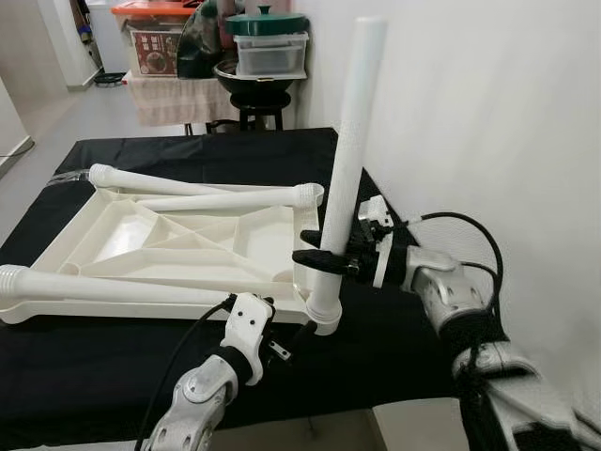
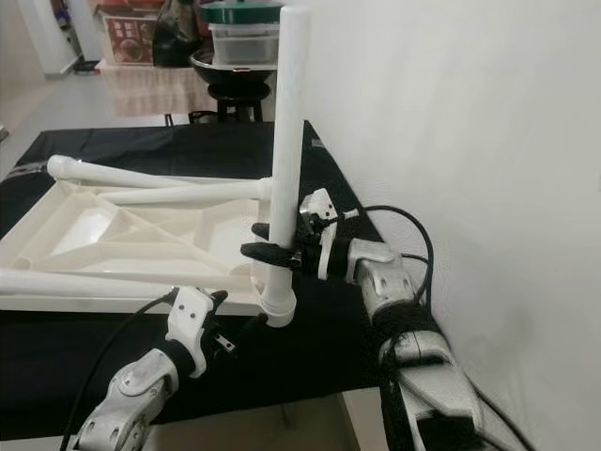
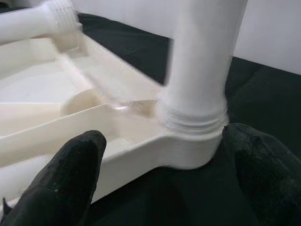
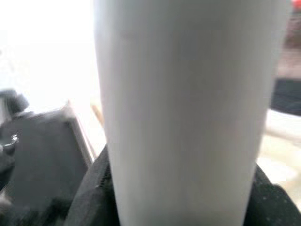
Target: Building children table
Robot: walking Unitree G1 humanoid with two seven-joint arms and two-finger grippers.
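Observation:
A cream plastic tabletop (image 1: 178,240) lies upside down on the black-covered table. A white table leg (image 1: 349,141) stands upright in its near right corner socket (image 3: 188,150). My right gripper (image 1: 324,261) is shut on this leg a little above the socket, and the leg (image 4: 188,103) sits between its fingers (image 4: 94,188). My left gripper (image 1: 296,338) is low at the same corner, open. Its fingers (image 3: 75,160) stand on either side of the socket without touching it. Loose legs lie across the tabletop: one along the near side (image 1: 141,287) and others at the far side (image 1: 225,197).
A white wall (image 1: 470,113) runs close along the right. The black cloth's front edge (image 1: 310,409) is near my arms. Behind the table, a stool (image 1: 258,108) carries a bowl and lidded containers, beside a cloth-draped stand with storage boxes (image 1: 155,42).

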